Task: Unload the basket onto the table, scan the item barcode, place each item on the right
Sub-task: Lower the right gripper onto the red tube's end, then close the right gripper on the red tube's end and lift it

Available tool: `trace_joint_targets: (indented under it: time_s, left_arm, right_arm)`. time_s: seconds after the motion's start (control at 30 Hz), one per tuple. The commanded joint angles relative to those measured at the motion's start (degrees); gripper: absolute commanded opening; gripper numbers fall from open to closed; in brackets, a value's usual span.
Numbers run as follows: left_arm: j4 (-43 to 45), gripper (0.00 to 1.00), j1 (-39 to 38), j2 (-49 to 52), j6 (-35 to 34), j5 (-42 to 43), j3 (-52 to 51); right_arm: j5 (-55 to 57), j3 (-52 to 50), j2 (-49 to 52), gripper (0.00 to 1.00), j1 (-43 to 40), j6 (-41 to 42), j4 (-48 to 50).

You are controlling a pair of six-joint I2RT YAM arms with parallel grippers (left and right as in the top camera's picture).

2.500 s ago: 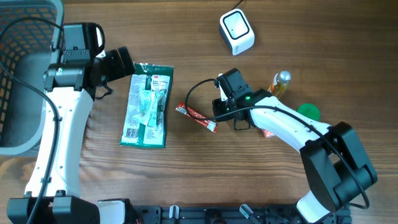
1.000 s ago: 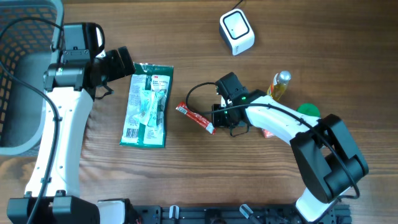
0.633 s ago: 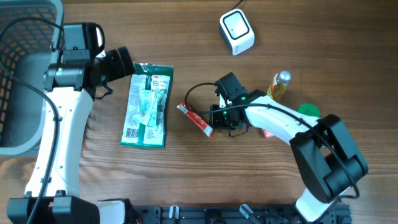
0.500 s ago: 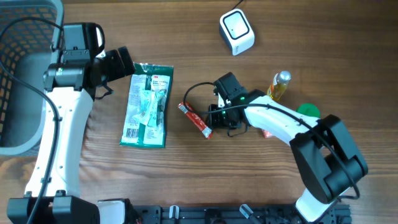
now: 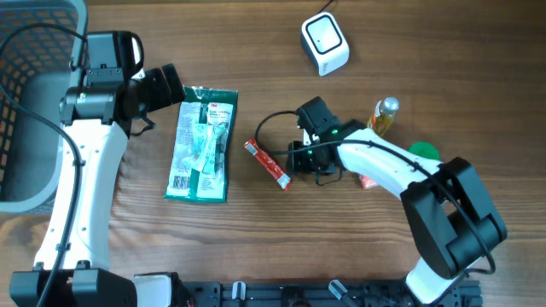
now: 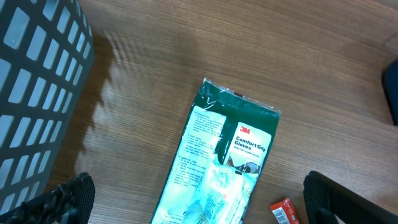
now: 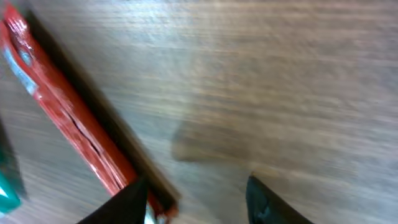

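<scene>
A red snack bar [image 5: 268, 164] lies slanted on the wooden table, its right end at my right gripper [image 5: 296, 160]. In the right wrist view the bar [image 7: 68, 124] runs down to the left fingertip [image 7: 127, 202] and passes under it. My right gripper [image 7: 196, 205] is open, with the bar's end just inside its left finger. A green glove package [image 5: 201, 145] lies flat left of centre. My left gripper [image 5: 164, 89] hangs open by the package's top left corner; the left wrist view shows the package [image 6: 217, 162] below my left gripper [image 6: 205, 205]. The white scanner [image 5: 324, 44] stands at the back.
A grey mesh basket [image 5: 26, 102] fills the left edge. A small bottle [image 5: 384, 115], a green lid [image 5: 422, 152] and a reddish packet [image 5: 367, 181] lie by the right arm. A black cable loops beside the right wrist.
My right gripper opened wider and slid slightly toward the front. The red bar was pushed left and turned steeper. The left arm has not moved.
</scene>
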Motion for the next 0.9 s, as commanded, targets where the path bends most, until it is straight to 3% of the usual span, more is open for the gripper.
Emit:
trace_joint_targets:
  time_s: [0.0, 0.27, 0.53, 0.87]
  left_arm:
    - [0.13, 1.00, 0.22, -0.42, -0.50, 0.24, 0.81]
    - [0.15, 1.00, 0.22, -0.42, -0.50, 0.24, 0.81]
    - [0.15, 1.00, 0.22, -0.42, -0.50, 0.24, 0.81]
    - [0.13, 1.00, 0.22, -0.42, -0.50, 0.24, 0.81]
  right_arm:
    - [-1.25, 5.35, 0.90, 0.47, -0.22, -5.20, -2.99]
    - [-2.49, 5.79, 0.92, 0.37, 2.45, -8.37, -3.61]
    - [5.77, 5.77, 0.98, 0.34, 8.39, -8.26, -3.85]
    - [7.76, 5.38, 1.05, 0.34, 8.96, -8.15, -5.53]
